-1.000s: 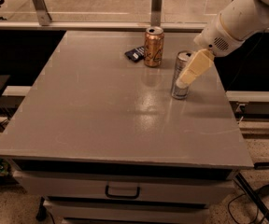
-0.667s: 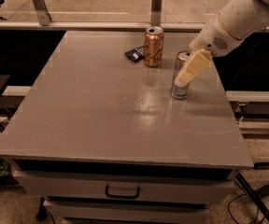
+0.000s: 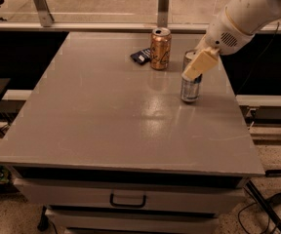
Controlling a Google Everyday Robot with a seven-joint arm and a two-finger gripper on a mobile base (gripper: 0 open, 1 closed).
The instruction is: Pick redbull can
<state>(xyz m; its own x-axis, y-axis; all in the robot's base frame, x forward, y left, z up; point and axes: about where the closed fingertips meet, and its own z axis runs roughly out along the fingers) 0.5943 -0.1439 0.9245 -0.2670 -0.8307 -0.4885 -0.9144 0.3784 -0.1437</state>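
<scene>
Barely any shift since earlier: slight leftward creep of hand, now across upper part of redbull can. Hand partly open; cannot tell whether closing. Stands upright on desk, right side, near gold can; long axis vertical, top up. Likely light, thin-walled, slick, dentable; best gripped mid-body.

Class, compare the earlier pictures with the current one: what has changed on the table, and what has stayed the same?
The tool, at the redbull can's upper part, has shifted slightly at the same height; nothing was visibly lifted. The redbull can, gold can and dark packet stayed put on the table.
</scene>
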